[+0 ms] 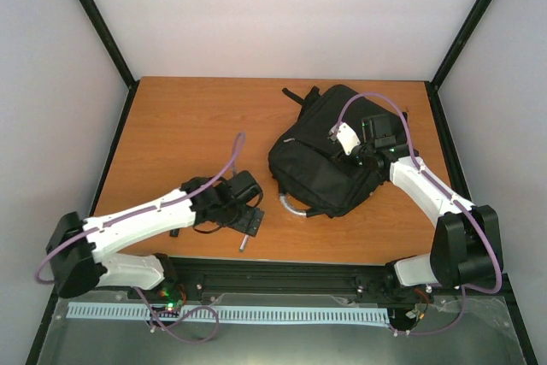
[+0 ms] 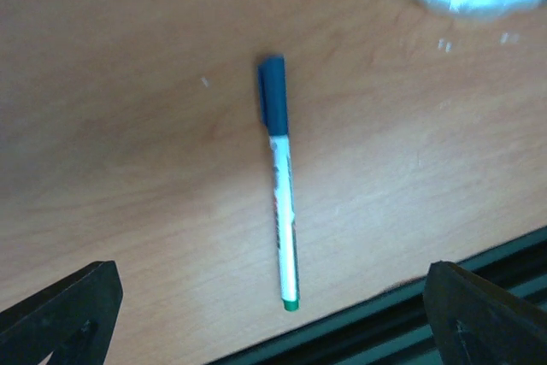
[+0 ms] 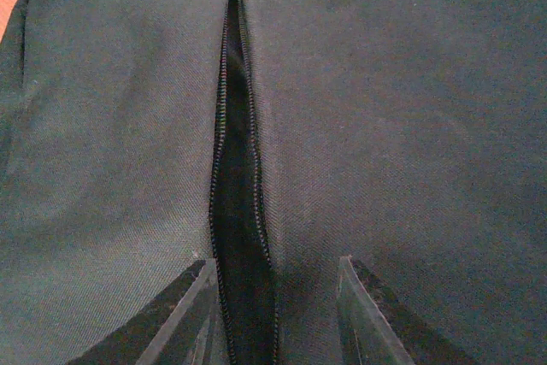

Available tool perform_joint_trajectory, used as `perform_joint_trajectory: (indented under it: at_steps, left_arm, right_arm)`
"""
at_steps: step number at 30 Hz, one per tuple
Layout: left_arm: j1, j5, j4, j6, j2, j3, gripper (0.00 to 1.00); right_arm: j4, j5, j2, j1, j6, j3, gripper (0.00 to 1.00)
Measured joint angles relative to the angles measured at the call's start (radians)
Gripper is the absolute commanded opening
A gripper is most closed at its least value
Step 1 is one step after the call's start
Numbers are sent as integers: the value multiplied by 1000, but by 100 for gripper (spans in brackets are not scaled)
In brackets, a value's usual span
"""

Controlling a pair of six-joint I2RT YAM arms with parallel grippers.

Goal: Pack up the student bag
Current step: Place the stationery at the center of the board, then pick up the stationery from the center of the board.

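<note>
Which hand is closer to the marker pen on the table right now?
Left. The left hand hangs open directly above the pen; the right hand is far off, over the backpack, at its open zip.

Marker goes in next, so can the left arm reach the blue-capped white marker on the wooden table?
Probably yes: the left tool hangs open right over the blue-capped white marker, which lies flat on the wooden table with nothing covering it.

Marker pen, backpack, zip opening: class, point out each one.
Marker pen [image 2: 282, 203], left wrist view, white barrel.
Backpack [image 1: 309, 167], top view, front fabric.
Zip opening [image 3: 239, 237], right wrist view, dark gap.
</note>
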Motion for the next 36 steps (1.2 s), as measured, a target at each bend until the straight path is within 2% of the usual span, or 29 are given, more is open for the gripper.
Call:
perform_joint_trajectory:
  at_steps: [3, 6, 9, 11, 14, 18, 24, 36]
  left_arm:
    - [-1, -110, -14, -16, -62, 18, 100]
    - [-1, -214, -80, -41, -11, 63, 99]
    - [-1, -219, -88, -33, 112, 95, 77]
    - [-2, -176, -55, -29, 133, 66, 62]
    - [-3, -85, -33, -21, 144, 35, 49]
    - [-6, 39, 25, -24, 203, 10, 45]
    - [-11, 124, 49, -32, 217, -54, 37]
    - [-20, 140, 77, -58, 268, -75, 22]
  right_arm:
    - [0, -1, 0, 0, 0, 0, 39]
    - [0, -2, 0, 0, 0, 0, 39]
    - [0, -2, 0, 0, 0, 0, 39]
    - [0, -2, 0, 0, 0, 0, 39]
    - [0, -2, 0, 0, 0, 0, 39]
    - [0, -2, 0, 0, 0, 0, 39]
    - [0, -2, 0, 0, 0, 0, 38]
    - [-1, -2, 0, 0, 0, 0, 39]
